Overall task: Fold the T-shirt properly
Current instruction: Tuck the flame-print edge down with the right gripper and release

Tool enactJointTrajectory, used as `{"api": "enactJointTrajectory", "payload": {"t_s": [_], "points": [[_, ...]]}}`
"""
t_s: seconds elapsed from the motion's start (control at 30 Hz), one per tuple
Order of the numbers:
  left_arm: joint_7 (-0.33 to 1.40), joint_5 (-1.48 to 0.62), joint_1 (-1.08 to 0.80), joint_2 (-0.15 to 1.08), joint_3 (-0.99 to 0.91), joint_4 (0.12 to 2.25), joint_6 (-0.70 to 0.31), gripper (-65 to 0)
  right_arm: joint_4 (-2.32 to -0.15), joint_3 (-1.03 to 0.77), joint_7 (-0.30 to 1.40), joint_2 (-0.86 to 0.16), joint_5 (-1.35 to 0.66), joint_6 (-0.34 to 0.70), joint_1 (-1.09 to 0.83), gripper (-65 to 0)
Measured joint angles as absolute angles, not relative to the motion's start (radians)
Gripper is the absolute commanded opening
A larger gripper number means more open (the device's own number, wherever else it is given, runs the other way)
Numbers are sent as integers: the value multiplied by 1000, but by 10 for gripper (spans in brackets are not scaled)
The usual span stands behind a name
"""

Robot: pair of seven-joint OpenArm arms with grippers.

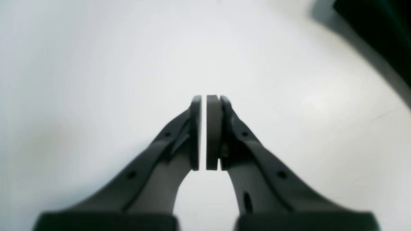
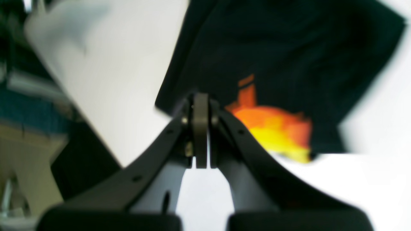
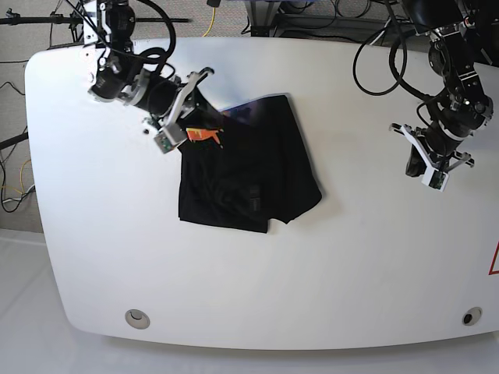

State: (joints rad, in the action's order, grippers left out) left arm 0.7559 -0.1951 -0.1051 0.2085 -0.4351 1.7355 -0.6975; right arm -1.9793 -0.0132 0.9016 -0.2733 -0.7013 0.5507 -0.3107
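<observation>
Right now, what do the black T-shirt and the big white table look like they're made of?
The T-shirt looks like soft, dull cloth, maybe cotton, because it bends into folds and rumples. The table has a smooth, pale top with a slight sheen; it could be coated wood or plastic, but I can't tell which.

In the base view, the T-shirt (image 3: 265, 171) lies on the worktop (image 3: 374, 265), just left of the middle. The right pincer (image 3: 214, 125) is over its far left part, well above it and not touching it. The left pincer (image 3: 417, 164) is above the worktop, well apart to the right of the T-shirt. Two round fittings (image 3: 137, 319) sit along the near edge, one towards each corner.
</observation>
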Motion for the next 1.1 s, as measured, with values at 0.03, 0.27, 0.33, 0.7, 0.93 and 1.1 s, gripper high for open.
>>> {"api": "enactJointTrajectory", "payload": {"t_s": [0.03, 0.27, 0.33, 0.7, 0.93, 1.1], "points": [[754, -190, -107, 208, -435, 1736, -698, -644, -1978, 4, 905, -271, -675, 551, -313, -650], [757, -103, -124, 200, -435, 1735, -698, -644, -1973, 103, 915, -253, -492, 551, -324, -650], [755, -88, -124, 198, -435, 1735, -699, -644, -1965, 118, 907, -245, -464, 551, -322, -650], [756, -62, -139, 198, -435, 1734, -700, -644, -1755, 136, 913, -233, -428, 558, -251, -650], [752, -63, -149, 198, -436, 1734, -700, -644, -1613, 134, 875, -208, -466, 567, -141, -650], [755, -60, -152, 198, -437, 1734, -700, -644, -1541, 137, 866, -197, -479, 577, -76, -650]]}}
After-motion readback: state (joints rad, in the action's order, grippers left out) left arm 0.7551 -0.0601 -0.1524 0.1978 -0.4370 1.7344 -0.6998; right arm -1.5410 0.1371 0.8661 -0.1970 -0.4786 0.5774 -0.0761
